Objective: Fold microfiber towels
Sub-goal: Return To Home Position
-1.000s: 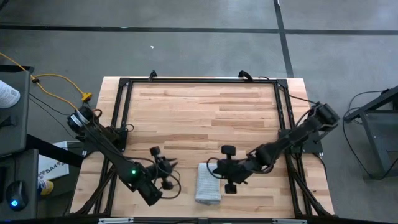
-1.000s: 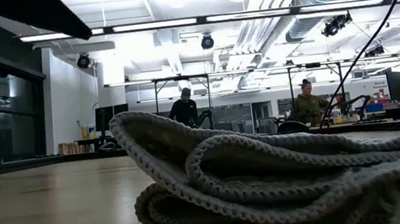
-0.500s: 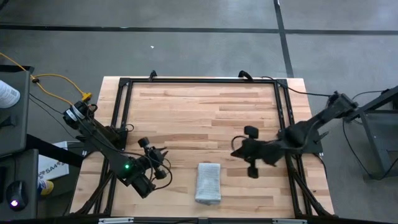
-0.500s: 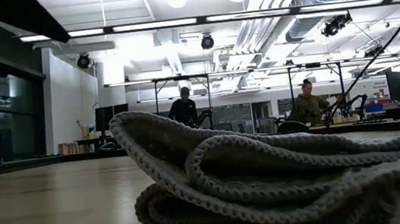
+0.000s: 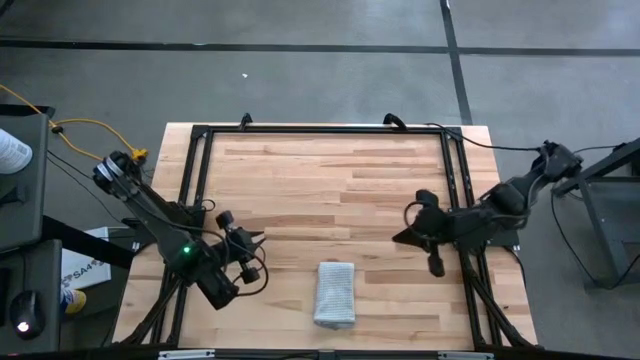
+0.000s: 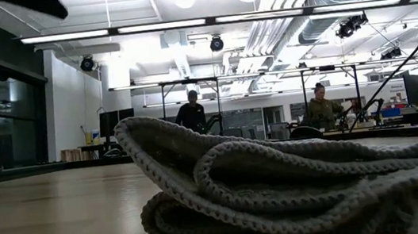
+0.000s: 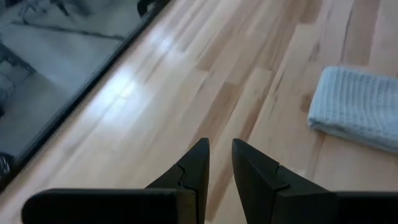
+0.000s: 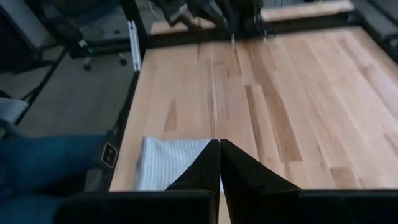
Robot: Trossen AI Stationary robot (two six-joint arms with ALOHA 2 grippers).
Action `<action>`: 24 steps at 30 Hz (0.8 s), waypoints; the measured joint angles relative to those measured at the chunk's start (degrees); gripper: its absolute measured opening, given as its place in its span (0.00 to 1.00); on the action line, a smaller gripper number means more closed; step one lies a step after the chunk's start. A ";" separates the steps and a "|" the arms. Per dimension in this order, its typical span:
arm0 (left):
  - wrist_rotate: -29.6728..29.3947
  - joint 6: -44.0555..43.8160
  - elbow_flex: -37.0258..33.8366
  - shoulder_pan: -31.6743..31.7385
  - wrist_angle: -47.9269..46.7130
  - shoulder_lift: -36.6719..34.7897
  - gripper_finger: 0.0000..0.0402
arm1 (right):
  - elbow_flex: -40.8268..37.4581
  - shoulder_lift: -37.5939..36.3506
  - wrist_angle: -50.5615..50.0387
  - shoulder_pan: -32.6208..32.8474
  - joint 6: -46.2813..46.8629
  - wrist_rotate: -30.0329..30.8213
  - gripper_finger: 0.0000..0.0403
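- Lying flat on the tabletop (image 5: 320, 180), mid-width near the front edge: microfiber towel (image 5: 335, 294), folded to a narrow rectangle. Long axis runs front-to-back, short ends face the near & far edges.
- Low view: its stacked folds fill the foreground.
- The left claw (image 5: 252, 243) is well left of it, fingers narrow w/ a slim gap, empty.
- The right claw (image 5: 402, 238) is well right of it, fingers pressed together, empty.
- Vs 1 s ago: both claws were just beside it and have since drawn back to their own sides. Cloth unmoved.
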 joint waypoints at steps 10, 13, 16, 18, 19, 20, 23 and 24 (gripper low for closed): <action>-4.04 -0.19 -8.58 -2.71 0.63 -11.13 0.17 | -8.32 -13.73 7.45 2.81 -2.91 2.04 0.00; -4.14 -1.59 -13.50 -3.51 2.44 -17.12 0.17 | -14.16 -18.21 12.83 3.30 -2.82 2.02 0.00; -3.67 0.17 -18.22 -3.87 5.60 -23.12 0.17 | -19.42 -23.16 16.39 3.54 -3.65 1.96 0.00; -2.94 2.34 -20.84 -3.80 8.15 -27.24 0.17 | -22.21 -25.35 20.31 3.54 -4.27 2.03 0.00; -2.26 3.32 -22.13 -3.78 9.11 -29.16 0.17 | -23.53 -26.51 21.58 3.52 -4.49 1.77 0.00; -1.72 4.30 -23.38 -3.74 9.79 -31.16 0.17 | -24.84 -27.96 22.13 3.52 -4.72 0.62 0.00; -0.68 6.38 -26.55 -3.76 11.44 -36.14 0.17 | -28.45 -32.15 26.37 3.54 -5.85 -3.98 0.00; -0.55 6.44 -27.71 -3.76 11.55 -37.74 0.17 | -29.60 -33.77 27.90 3.58 -6.07 -4.47 0.00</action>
